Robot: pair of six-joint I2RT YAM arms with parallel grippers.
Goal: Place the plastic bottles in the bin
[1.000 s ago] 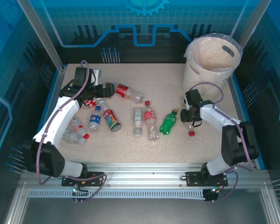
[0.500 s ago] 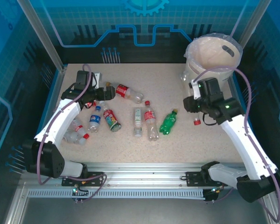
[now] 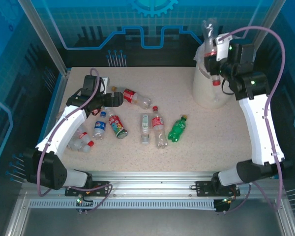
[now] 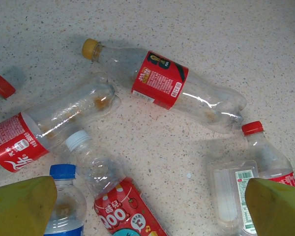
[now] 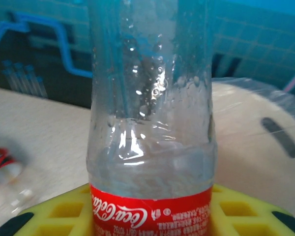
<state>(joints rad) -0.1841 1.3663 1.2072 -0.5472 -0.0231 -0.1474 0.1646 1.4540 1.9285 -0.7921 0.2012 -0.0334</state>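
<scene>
Right fingers clamped on Coca-Cola bottle, over bin near its rim. Release here may clip rim and bounce onto tabletop. Left fingers wide apart, empty.

Clear red-labelled plastic bottle held cap-down above tall round white plastic bin; other bottles lie flat, scattered well left.

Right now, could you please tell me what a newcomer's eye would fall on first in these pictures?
First is the right claw, shut on a red-labelled bottle and held high by the white bin in the far right corner. Next come the other bottles lying scattered on the speckled table, one green bottle brightest among them. The left claw hovers open above the scatter's left end.
</scene>
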